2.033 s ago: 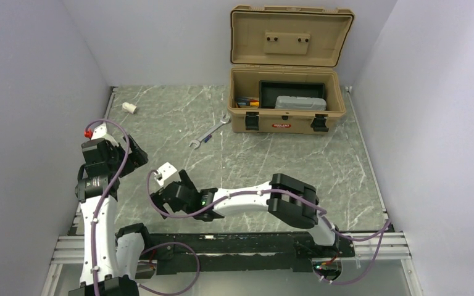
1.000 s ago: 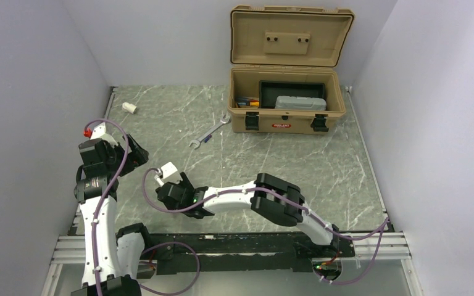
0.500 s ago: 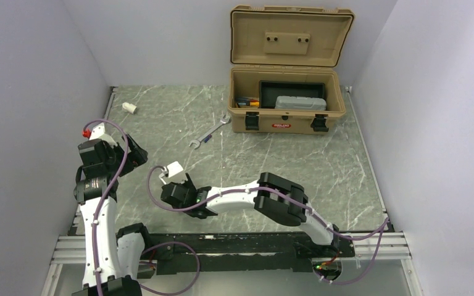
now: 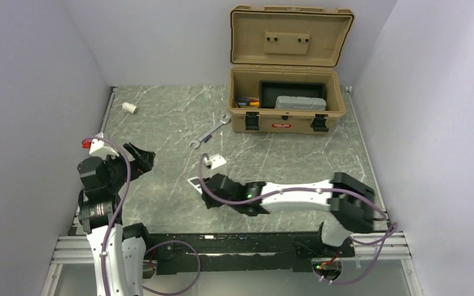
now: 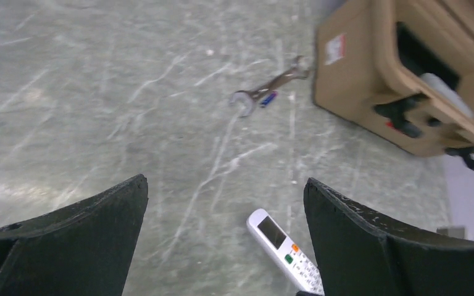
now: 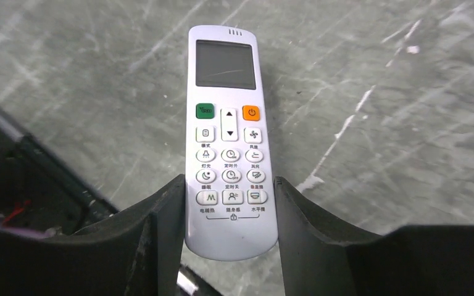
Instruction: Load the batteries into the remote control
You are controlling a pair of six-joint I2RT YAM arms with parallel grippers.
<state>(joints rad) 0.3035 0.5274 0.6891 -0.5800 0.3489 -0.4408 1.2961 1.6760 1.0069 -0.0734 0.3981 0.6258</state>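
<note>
The green marbled table (image 4: 296, 163) is enclosed by pale walls on three sides. At its far edge, right of centre, a tan toolbox (image 4: 284, 124) is set with its lid swung up; a dark tray and a grey case are seen inside, with some small coloured items at the left end that cannot be made out.

The right gripper (image 4: 202, 185) is stretched low across the near middle of the table, and its fingers (image 6: 160, 216) are pressed against both long sides of the remote control (image 6: 229, 142), near the button end. The remote control is gripped face up, with its screen end projecting beyond the fingertips. It is lifted off the table.

The left gripper (image 5: 223, 185) is held over the left side of the table with its jaws spread wide, and nothing is held between them.

A silver wrench (image 4: 210, 131) is laid in front of the toolbox's left corner, with a small blue and red item (image 5: 269, 97) touching it. A stubby white cylinder (image 4: 129, 107) is left near the far left corner.
</note>
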